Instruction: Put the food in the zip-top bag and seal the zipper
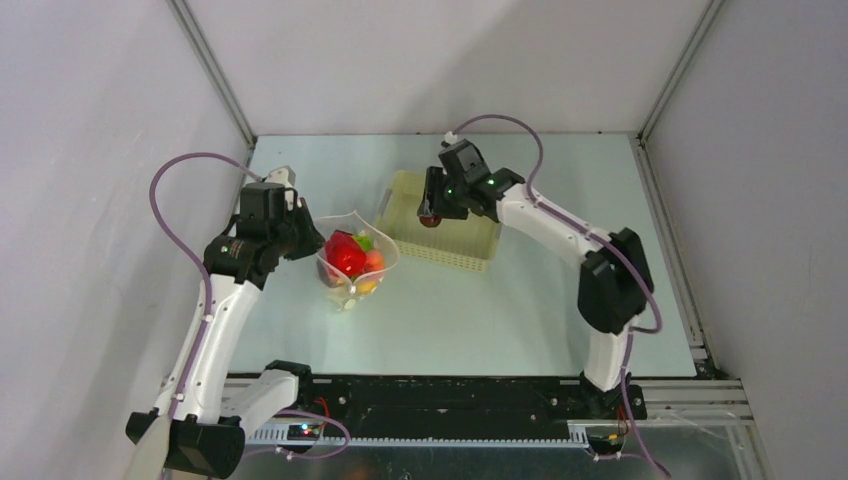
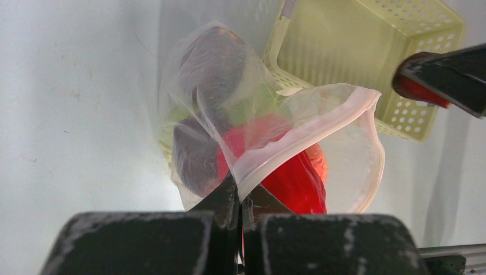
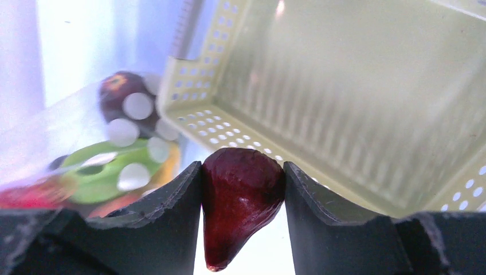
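Note:
The clear zip-top bag stands open left of the basket, holding red, green, orange and dark purple food. My left gripper is shut on the bag's mouth edge, holding it up; a red piece and a dark purple piece show through the plastic. My right gripper is shut on a dark red fig-shaped fruit over the basket's near left part. The polka-dotted bag side with a green piece shows left in the right wrist view.
The pale yellow latticed basket sits at the table's middle back; its inside looks bare. Grey walls enclose the table on three sides. The right gripper's finger shows at the right edge of the left wrist view.

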